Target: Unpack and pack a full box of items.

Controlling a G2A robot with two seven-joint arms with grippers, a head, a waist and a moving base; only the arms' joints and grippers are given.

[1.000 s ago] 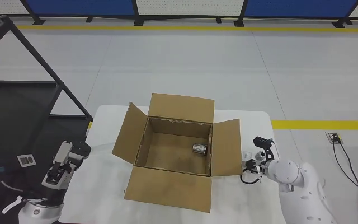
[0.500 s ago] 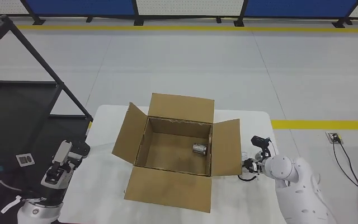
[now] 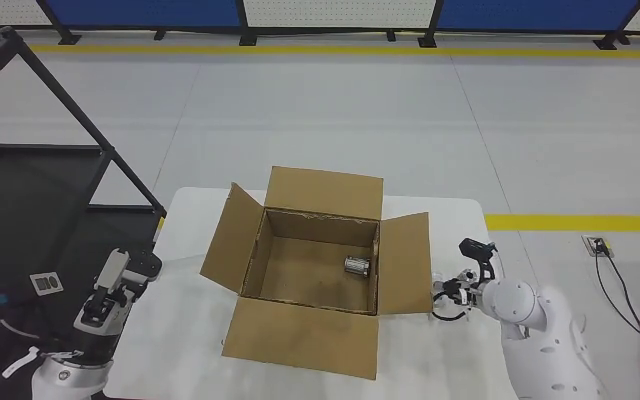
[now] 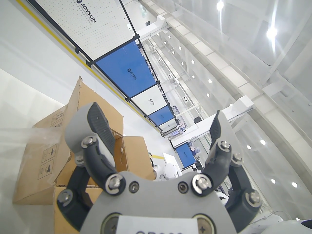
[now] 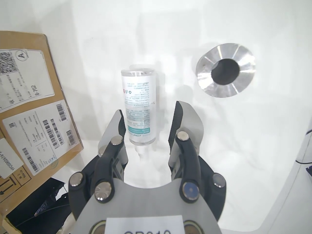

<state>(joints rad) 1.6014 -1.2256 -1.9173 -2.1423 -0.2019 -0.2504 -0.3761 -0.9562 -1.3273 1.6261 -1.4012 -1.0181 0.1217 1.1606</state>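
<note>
Our right gripper (image 5: 149,116) is spread wide, straddling the nozzle end of the clear cylindrical plastic bottle with a white label (image 5: 138,98). The bottle lies on the white table (image 5: 170,25) at 3 o'clock of the open brown cardboard box (image 3: 300,340). Its long axis runs straight out between the fingers. Our left gripper (image 4: 156,122), open much wider, sits at the box's 9 o'clock.

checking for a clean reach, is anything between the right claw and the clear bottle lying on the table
Nothing visible stands in the way. The right claw is open, and the bottle lies on the table with its lower end between the fingers. The metal disc sits apart on one side and the box on the other.
</note>
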